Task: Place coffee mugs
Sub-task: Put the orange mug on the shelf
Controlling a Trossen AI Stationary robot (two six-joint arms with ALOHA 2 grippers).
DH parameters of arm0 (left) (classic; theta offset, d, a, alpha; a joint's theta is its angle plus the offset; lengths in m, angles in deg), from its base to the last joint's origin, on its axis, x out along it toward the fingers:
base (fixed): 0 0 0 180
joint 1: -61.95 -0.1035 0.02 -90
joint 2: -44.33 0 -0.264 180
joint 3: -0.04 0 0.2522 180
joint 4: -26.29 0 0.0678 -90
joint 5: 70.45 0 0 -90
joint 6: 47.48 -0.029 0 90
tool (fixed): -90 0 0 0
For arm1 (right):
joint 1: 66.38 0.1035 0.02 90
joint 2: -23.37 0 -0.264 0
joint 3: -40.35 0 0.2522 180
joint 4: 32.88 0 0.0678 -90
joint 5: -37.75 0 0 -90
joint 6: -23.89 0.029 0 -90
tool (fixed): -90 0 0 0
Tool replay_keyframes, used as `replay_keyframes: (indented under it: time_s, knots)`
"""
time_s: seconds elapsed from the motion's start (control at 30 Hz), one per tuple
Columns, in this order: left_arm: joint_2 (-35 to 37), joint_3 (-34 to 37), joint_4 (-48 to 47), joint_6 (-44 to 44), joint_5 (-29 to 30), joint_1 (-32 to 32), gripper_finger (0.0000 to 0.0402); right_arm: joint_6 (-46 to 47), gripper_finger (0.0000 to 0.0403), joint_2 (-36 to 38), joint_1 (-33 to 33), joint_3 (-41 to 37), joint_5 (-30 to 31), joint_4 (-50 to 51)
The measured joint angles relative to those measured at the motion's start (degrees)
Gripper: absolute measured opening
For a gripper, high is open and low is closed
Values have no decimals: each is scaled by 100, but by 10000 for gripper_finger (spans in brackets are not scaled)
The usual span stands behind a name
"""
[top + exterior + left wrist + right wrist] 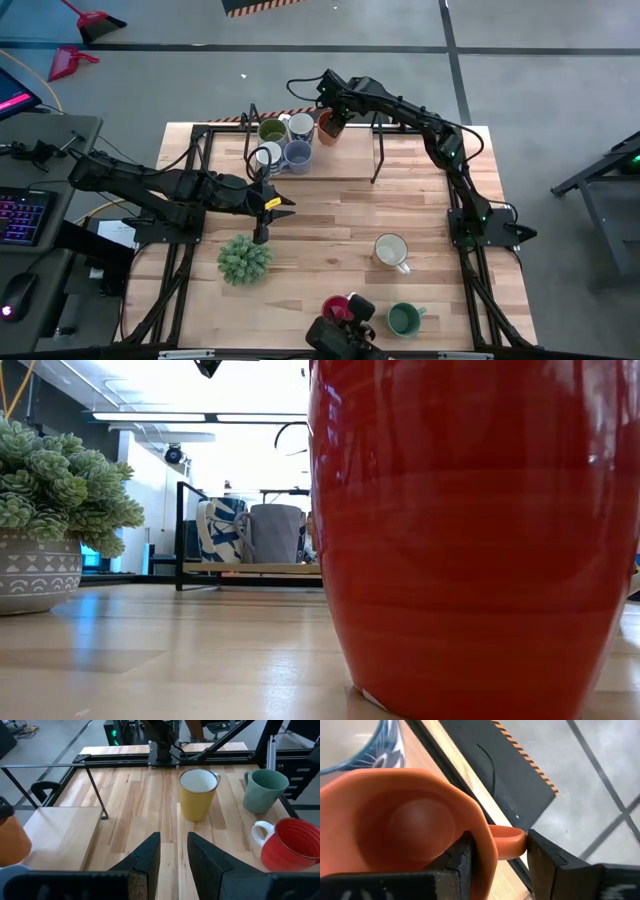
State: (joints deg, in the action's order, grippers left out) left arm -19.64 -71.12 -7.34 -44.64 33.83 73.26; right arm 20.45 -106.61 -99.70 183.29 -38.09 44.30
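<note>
My right gripper (330, 120) is at the far side of the raised shelf (330, 165), shut on an orange mug (395, 820). On the shelf stand an olive mug (272, 130), a white mug (300, 125), a second white mug (265, 157) and a blue mug (296, 155). A cream mug (390, 250), a green mug (403, 320) and a red mug (338, 308) stand on the table nearer the front. My left gripper (285, 205) hovers left of centre, open, with nothing between its fingers (150, 855). My right gripper has one finger (462, 857) inside the orange mug and the other (547, 862) outside it, beyond the handle (510, 842). The rim wall and the handle lie between the fingers. They come slanting down from above. Whether the mug's base rests on the shelf I cannot tell.
A potted green plant (245, 258) stands on the table just in front of my left gripper. The shelf's thin black frame legs (378, 160) stand around its edges. Bare wood lies between the shelf and the cream mug. The red mug (460, 540) fills the right half of the low view.
</note>
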Motion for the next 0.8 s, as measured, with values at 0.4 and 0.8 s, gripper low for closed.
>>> replay_keyframes:
  time_s: [0.4,0.8]
  knots:
    - [2,2,-1,-12,-15,0,85,-46,116,-154,64,2,-6,-86]
    - [2,2,-4,-9,-17,0,85,-107,116,-286,59,0,193,-114]
